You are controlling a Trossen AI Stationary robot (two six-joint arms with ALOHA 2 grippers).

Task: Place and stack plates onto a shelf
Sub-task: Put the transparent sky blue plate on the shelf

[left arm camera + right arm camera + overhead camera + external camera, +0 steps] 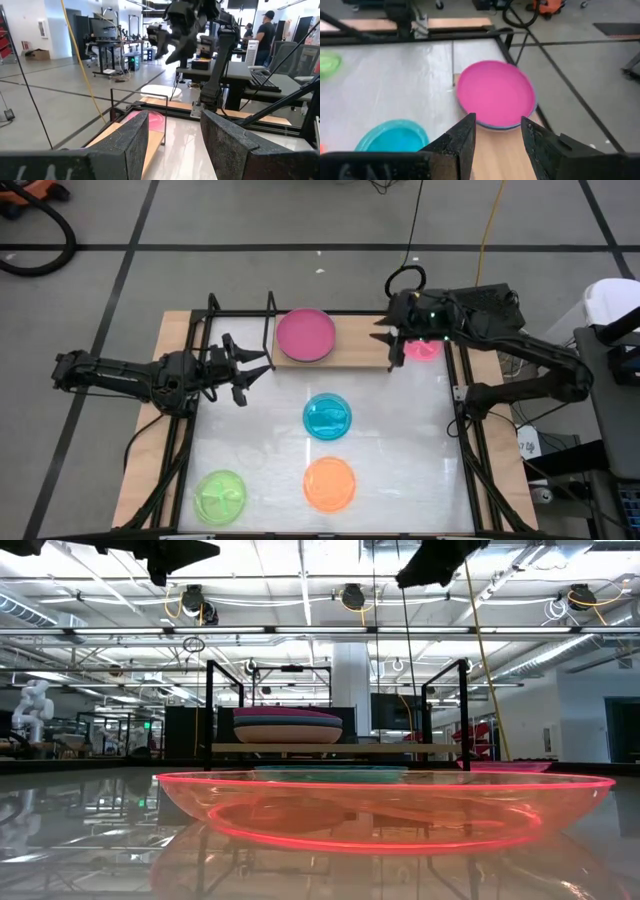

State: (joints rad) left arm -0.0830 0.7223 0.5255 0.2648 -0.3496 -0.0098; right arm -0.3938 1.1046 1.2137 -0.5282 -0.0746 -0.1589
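A stack of plates topped by a magenta plate [305, 335] [496, 99] rests on the light-wood shelf [355, 355] [335, 748] at the table's far edge. A small magenta plate [423, 349] lies on the table right of the shelf, partly under the right arm. Cyan [327, 417], orange [329, 484] [385, 805] and lime green [221, 496] plates lie flat on the table. My right gripper [385, 338] [497, 135] hovers open over the shelf's right end, beside the stack. My left gripper [250, 370] [175, 135] is open in the air left of the shelf.
Black frame uprights [270, 330] stand at the shelf's left end, close to my left gripper. A black frame rail [465, 430] runs along the table's right edge. People [262, 32] stand in the room beyond the table. Bare white tabletop [250, 440] lies between the plates.
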